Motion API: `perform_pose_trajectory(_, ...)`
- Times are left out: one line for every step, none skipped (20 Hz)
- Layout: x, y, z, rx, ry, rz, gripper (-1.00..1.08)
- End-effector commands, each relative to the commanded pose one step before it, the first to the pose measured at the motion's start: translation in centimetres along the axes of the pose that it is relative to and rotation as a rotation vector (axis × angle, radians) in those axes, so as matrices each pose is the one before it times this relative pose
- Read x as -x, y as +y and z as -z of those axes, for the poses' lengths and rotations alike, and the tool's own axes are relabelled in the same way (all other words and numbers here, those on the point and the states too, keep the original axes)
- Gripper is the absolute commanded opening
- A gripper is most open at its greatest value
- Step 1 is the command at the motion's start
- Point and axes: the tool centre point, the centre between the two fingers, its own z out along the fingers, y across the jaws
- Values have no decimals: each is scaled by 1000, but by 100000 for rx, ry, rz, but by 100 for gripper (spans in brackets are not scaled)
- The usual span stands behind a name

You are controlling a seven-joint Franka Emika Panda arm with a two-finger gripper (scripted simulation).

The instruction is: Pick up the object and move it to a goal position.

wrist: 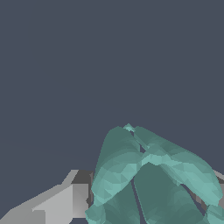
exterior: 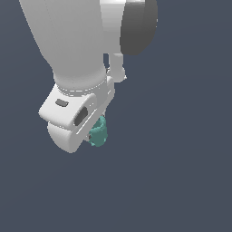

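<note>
The white Panda arm fills the upper part of the exterior view, its thick link running down from the top towards the exterior view's left, where the boxy white gripper [exterior: 93, 131] hangs tilted against a plain dark blue-grey background. Tucked against the gripper's underside, on the side towards the exterior view's right, sits the object [exterior: 98, 132], a small teal-green lump with a knobbly, faceted surface (far smaller than the hand that covers it); only part of it shows, the rest is hidden behind the white housing. The fingers themselves cannot be made out in this view, so the width of the jaws cannot be read from here. In the wrist view the object [wrist: 148, 179] looms very large and close, a cluster of rounded teal lobes meeting at a paler ridge, with one grey finger [wrist: 65, 201] pressed just beside it and a thin sliver of a second grey part [wrist: 220, 176] at its far edge. The lump sits between these two, in contact with the nearer one, so the jaws appear closed around it. No surface is seen beneath it in either view.
</note>
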Motion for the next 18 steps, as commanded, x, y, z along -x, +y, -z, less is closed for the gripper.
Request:
perform_pose_trajectory(-333,433,675,-6,-56,-10,-100)
perform_pose_trajectory(-102,143,214,0,0,0,-100)
perform_pose_trajectory(-92,130,193,0,0,0,-100)
perform_pose_trajectory(-83,118,173,0,0,0,-100)
perform_pose_trajectory(-74,107,155,0,0,0,-100)
perform_pose_trajectory(-66,97,138,0,0,0,-100)
perform_pose_trajectory(-59,87,122,0,0,0,-100)
perform_pose_trajectory(-52,77,108,0,0,0,-100)
perform_pose_trajectory(-45,69,94,0,0,0,-100)
perform_pose_trajectory(-39,60,82,0,0,0,-100)
perform_pose_trajectory(-72,39,67,4,-22,44,-100)
perform_pose_trajectory(-28,45,59,0,0,0,-100)
perform_pose_trajectory(-23,37,49,0,0,0,-100)
perform_pose_trajectory(-19,30,39,0,0,0,-100)
perform_pose_trajectory(-14,23,30,0,0,0,-100)
perform_pose_trajectory(-10,16,21,0,0,0,-100)
perform_pose_trajectory(-6,10,13,0,0,0,-100)
perform_pose_trajectory(-2,3,4,0,0,0,-100)
